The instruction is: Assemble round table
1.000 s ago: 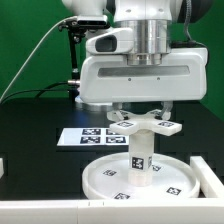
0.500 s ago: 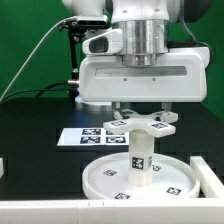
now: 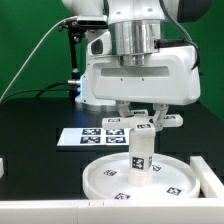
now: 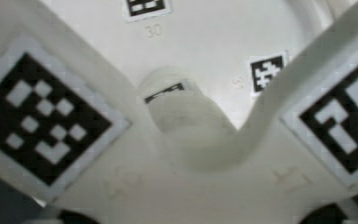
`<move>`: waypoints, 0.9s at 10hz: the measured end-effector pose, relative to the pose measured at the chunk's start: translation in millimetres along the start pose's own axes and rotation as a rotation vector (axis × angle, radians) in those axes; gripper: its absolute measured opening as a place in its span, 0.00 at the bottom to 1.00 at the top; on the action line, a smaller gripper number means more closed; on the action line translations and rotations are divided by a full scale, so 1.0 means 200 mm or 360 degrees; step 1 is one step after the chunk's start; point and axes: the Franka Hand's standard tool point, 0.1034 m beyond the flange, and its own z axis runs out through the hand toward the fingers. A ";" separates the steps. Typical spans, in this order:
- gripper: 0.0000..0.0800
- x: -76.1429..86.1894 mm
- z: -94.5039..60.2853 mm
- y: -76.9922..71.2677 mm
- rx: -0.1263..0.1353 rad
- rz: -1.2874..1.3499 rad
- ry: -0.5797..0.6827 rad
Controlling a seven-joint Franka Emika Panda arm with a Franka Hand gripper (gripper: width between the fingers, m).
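Observation:
The large round disc (image 3: 100,182) lies flat on the black table at the front. The short cylinder leg (image 3: 141,156) stands upright at its middle. The cross-shaped foot (image 3: 140,125) sits level on top of the leg. My gripper (image 3: 141,118) comes straight down over it, and its fingers (image 3: 125,110) are shut on the foot's middle. In the wrist view the foot (image 4: 194,175) fills the picture with two tagged arms, the leg (image 4: 167,95) shows between them, and the disc (image 4: 211,30) lies beyond. My fingertips are hidden there.
The marker board (image 3: 92,136) lies flat behind the disc. A white wall (image 3: 50,210) runs along the table's front edge. A white block (image 3: 212,176) stands at the exterior view's right, and a small white object (image 3: 3,166) at its left edge.
My gripper has turned about its vertical axis with the foot in it; the foot's arms have swung round on top of the leg. The disc and leg have stayed in place.

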 end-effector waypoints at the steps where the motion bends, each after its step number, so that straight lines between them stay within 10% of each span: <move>1: 0.65 0.00 0.00 0.00 -0.0001 -0.0004 -0.0001; 9: 0.81 -0.02 -0.17 -0.08 0.0037 -0.0571 -0.0017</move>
